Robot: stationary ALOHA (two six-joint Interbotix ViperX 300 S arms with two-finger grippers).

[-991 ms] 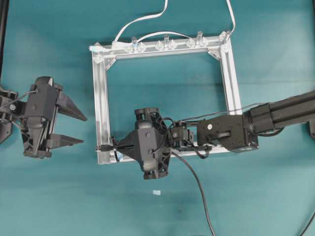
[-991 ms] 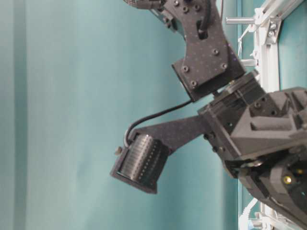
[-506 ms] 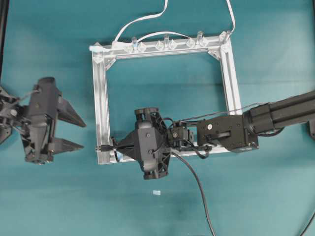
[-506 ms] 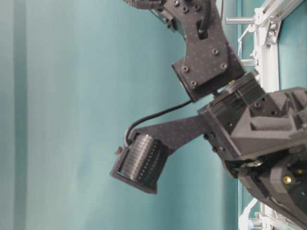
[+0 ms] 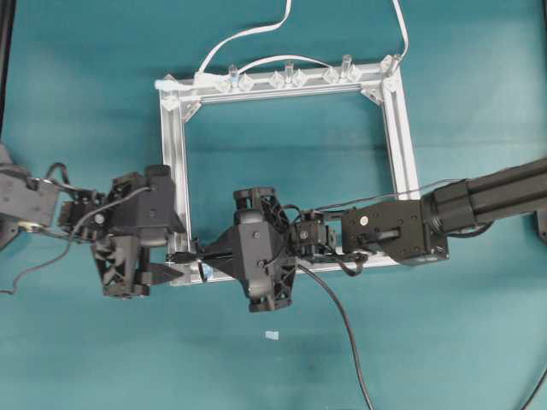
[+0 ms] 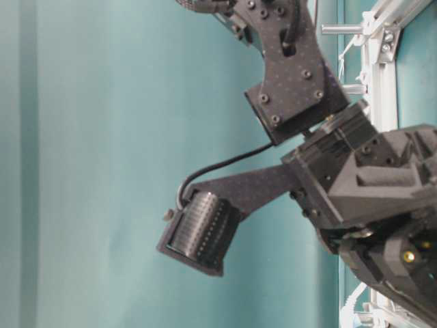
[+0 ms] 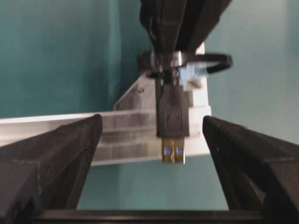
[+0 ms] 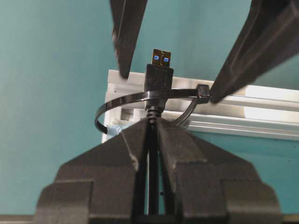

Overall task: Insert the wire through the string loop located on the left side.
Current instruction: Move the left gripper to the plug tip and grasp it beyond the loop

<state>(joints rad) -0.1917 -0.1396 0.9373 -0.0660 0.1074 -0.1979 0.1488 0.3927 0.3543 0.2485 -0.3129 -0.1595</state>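
Observation:
The wire [image 8: 150, 154] is a thin black cable ending in a black plug [image 8: 158, 77] with a gold tip. My right gripper [image 8: 153, 122] is shut on the cable just behind the plug. The plug has passed through the string loop [image 8: 122, 101], a thin dark ring with a pale-blue tab [image 8: 114, 129] at the frame's near left corner. In the left wrist view the plug [image 7: 172, 116] points at me between the spread fingers [image 7: 70, 140] of my open left gripper [image 7: 150, 135], touching neither. From overhead the left gripper [image 5: 175, 249] faces the right gripper [image 5: 203, 258] at that corner.
An aluminium frame [image 5: 175, 171] lies flat on the teal table. Clear clips [image 5: 289, 79] and a white cable [image 5: 248, 34] sit along its far bar. The wire [image 5: 342, 320] trails toward the near edge. A small pale scrap [image 5: 272, 334] lies in front of the frame.
My left gripper has swung right from the table's left side to the frame's near left corner, and its open fingers now flank the plug. The right arm has not moved.

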